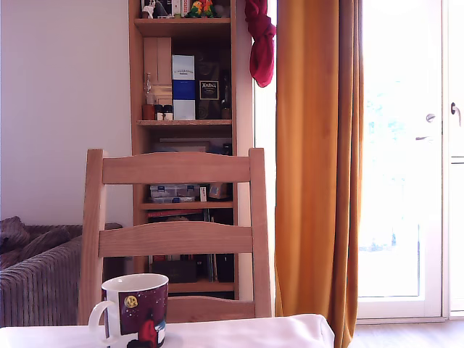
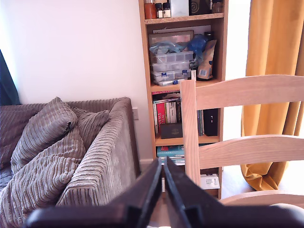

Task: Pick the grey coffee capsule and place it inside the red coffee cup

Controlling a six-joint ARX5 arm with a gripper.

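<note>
Your gripper [image 2: 163, 190] shows only in the wrist view, its two dark fingers pressed together with no gap you could call open, and nothing held between them. It points out level across the room towards the grey sofa [image 2: 71, 152], the wooden chair [image 2: 247, 118] and the bookshelf [image 2: 183, 71], not down at the work surface. The red coffee cup [image 1: 134, 310] stands close to the far edge of the white-covered table [image 1: 254, 332], towards the exterior view's left, upright with its white handle on that same side. The grey coffee capsule appears in neither view, so you cannot tell where it lies. You look to be at the very start, before any reach. Next you likely need to tilt the wrist down, find the capsule on the table, then spread the fingers before descending on it.
</note>
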